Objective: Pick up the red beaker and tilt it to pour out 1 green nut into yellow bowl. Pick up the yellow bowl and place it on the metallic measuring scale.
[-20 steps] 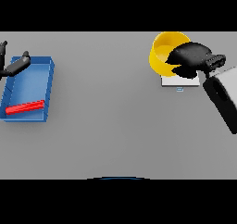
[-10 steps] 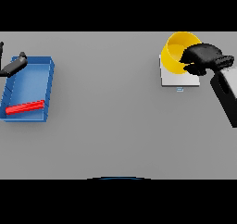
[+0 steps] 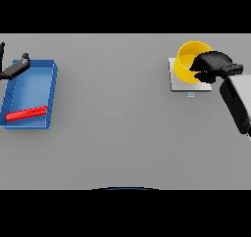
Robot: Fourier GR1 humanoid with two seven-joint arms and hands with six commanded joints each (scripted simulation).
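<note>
The right hand (image 3: 212, 66) grasped the yellow bowl (image 3: 188, 63) over the measuring scale (image 3: 189, 81) near the table's far right edge; release seemingly remained. The left hand (image 3: 13, 68) lay relaxed

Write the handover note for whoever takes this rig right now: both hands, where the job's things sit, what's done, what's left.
Right hand: curled over the right rim of the yellow bowl, gripping it.
Left hand: idle at the far left edge, above the blue tray, fingers bent.
Yellow bowl is over the metallic scale at the table's right; whether it rests fully on it cannot be told.
Red beaker lies flat in the blue tray.
Green nut: not visible, so the pour cannot be confirmed.
Left: set the bowl down if needed, release, withdraw the right hand.
</note>
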